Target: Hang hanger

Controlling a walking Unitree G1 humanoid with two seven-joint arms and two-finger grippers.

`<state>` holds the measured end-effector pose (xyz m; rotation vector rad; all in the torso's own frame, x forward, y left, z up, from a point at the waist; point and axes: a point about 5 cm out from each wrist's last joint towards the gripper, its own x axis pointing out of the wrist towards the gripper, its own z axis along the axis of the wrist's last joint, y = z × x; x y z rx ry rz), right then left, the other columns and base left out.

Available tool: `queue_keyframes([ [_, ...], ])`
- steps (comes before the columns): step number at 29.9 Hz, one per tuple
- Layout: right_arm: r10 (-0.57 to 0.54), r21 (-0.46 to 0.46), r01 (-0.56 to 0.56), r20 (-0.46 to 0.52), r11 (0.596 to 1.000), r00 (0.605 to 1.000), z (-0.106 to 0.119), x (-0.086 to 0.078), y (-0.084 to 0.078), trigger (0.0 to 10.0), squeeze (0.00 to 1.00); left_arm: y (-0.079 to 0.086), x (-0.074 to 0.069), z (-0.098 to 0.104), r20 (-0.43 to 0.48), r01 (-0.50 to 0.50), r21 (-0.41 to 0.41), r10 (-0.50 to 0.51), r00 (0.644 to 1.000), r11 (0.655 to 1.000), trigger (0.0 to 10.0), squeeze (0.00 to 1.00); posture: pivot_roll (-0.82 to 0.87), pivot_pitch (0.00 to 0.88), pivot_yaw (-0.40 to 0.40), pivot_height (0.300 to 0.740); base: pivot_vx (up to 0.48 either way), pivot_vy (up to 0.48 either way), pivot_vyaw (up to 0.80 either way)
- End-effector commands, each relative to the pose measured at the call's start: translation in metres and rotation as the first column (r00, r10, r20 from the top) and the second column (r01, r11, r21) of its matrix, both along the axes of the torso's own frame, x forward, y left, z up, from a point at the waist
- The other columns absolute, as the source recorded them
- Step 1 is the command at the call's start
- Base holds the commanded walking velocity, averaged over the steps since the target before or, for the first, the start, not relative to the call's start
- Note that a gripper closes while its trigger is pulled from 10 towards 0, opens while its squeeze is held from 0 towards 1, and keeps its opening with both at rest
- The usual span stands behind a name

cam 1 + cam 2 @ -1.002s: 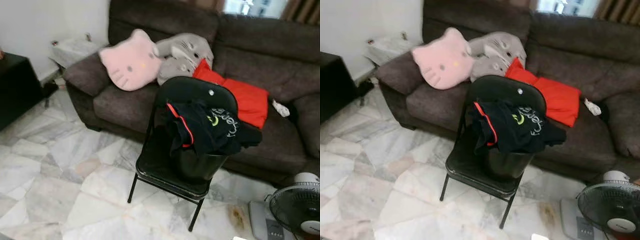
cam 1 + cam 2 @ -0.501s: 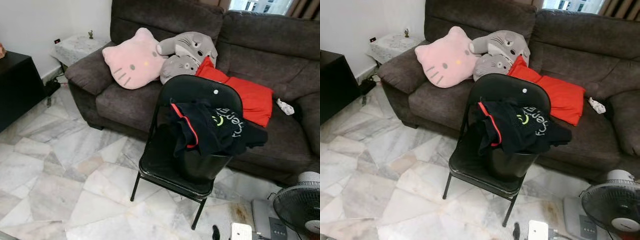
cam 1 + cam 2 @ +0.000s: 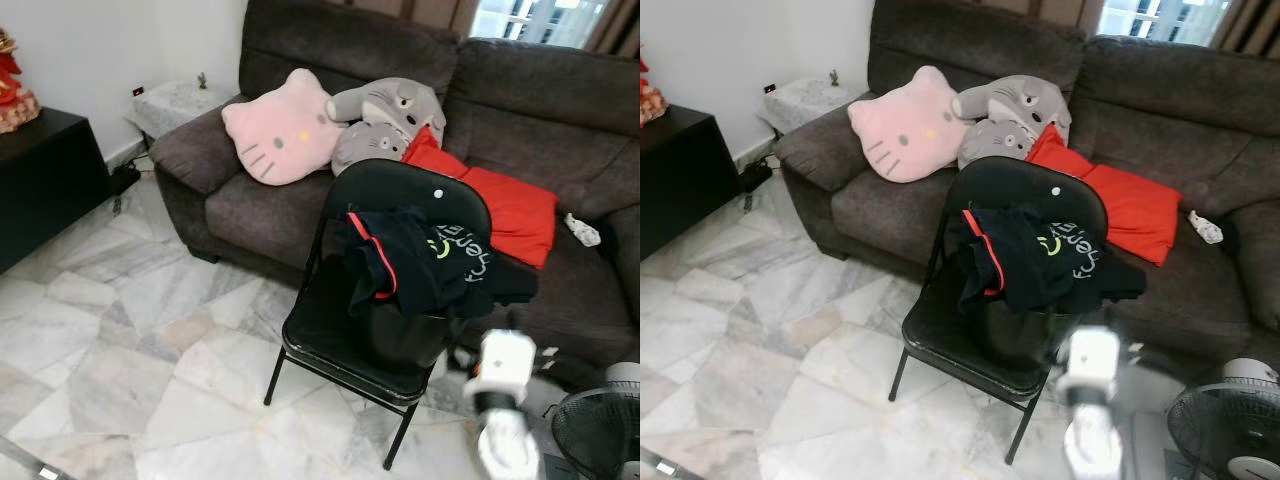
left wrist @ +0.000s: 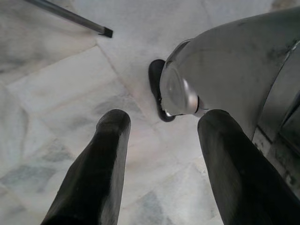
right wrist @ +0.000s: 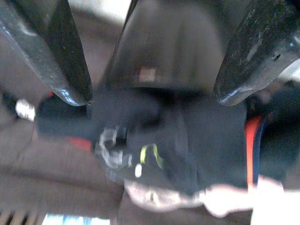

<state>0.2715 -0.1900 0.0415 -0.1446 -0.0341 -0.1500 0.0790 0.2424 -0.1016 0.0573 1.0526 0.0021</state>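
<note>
Black shirt (image 3: 425,262) lies heaped on the black chair (image 3: 345,330), draped over a dark bucket (image 3: 400,335) on its seat. Right gripper (image 5: 150,70), fingers spread wide and holding nothing, points at the shirt. Left gripper (image 4: 161,154) hangs released over the marble floor (image 3: 120,340). I cannot make out a hanger.

So there's a black folding chair (image 3: 340,330) standing on the marble floor (image 3: 110,350) with a dark shirt (image 3: 425,260) heaped on it, and behind it a brown sofa (image 3: 260,200) carrying a pink cat cushion (image 3: 280,130), grey plushies (image 3: 385,120) and a red cushion (image 3: 515,205).
</note>
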Motion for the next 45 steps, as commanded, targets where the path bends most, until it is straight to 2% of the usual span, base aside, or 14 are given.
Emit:
queue_keyframes([
  [1, -0.017, 0.015, 0.017, 0.021, 1.000, 1.000, 0.005, -0.001, -0.004, 10.0, 0.00, 0.001, -0.004, -0.001, -0.013, 0.006, 0.005, -0.006, 1.000, 1.000, 10.0, 0.00, 0.05, 0.039, -0.062, 0.740, 0.000, 0.000, 0.00],
  [8, -0.009, 0.052, 0.009, 0.008, 0.999, 1.000, 0.009, -0.004, -0.004, 10.0, 0.00, 0.000, -0.004, 0.000, 0.000, -0.002, 0.004, 0.002, 1.000, 1.000, 10.0, 0.00, 0.06, 0.024, -0.067, 0.740, 0.000, 0.000, 0.00],
  [13, 0.005, 0.045, -0.005, 0.011, 0.999, 1.000, 0.015, 0.002, -0.010, 10.0, 0.00, -0.001, -0.004, -0.001, 0.003, -0.006, 0.001, 0.006, 1.000, 1.000, 10.0, 0.00, 0.06, 0.029, -0.069, 0.740, 0.000, 0.000, 0.00],
  [19, 0.038, 0.032, -0.038, 0.005, 0.999, 0.999, 0.019, 0.006, -0.008, 10.0, 0.00, 0.000, -0.002, 0.000, 0.009, -0.015, -0.003, 0.015, 1.000, 1.000, 10.0, 0.00, 0.06, 0.055, -0.075, 0.740, 0.000, 0.000, 0.00],
  [27, 0.067, 0.015, -0.067, 0.002, 0.998, 0.998, 0.021, 0.008, -0.007, 10.0, 0.00, 0.000, -0.002, 0.000, 0.008, -0.016, -0.006, 0.016, 1.000, 1.000, 10.0, 0.00, 0.05, 0.069, -0.074, 0.740, 0.252, 0.000, 0.00],
  [36, 0.082, 0.011, -0.082, 0.009, 0.997, 0.997, 0.025, 0.011, -0.006, 10.0, 0.00, 0.000, -0.001, 0.000, 0.008, -0.014, -0.006, 0.014, 1.000, 1.000, 10.0, 0.00, 0.05, 0.073, -0.073, 0.740, 0.281, 0.000, 0.58],
  [45, 0.084, 0.021, -0.085, 0.016, 0.996, 0.996, 0.027, 0.011, -0.006, 10.0, 0.00, 0.000, -0.001, 0.000, 0.004, -0.007, -0.009, 0.007, 1.000, 1.000, 10.0, 0.00, 0.04, 0.076, -0.073, 0.740, 0.158, 0.000, 0.00],
])
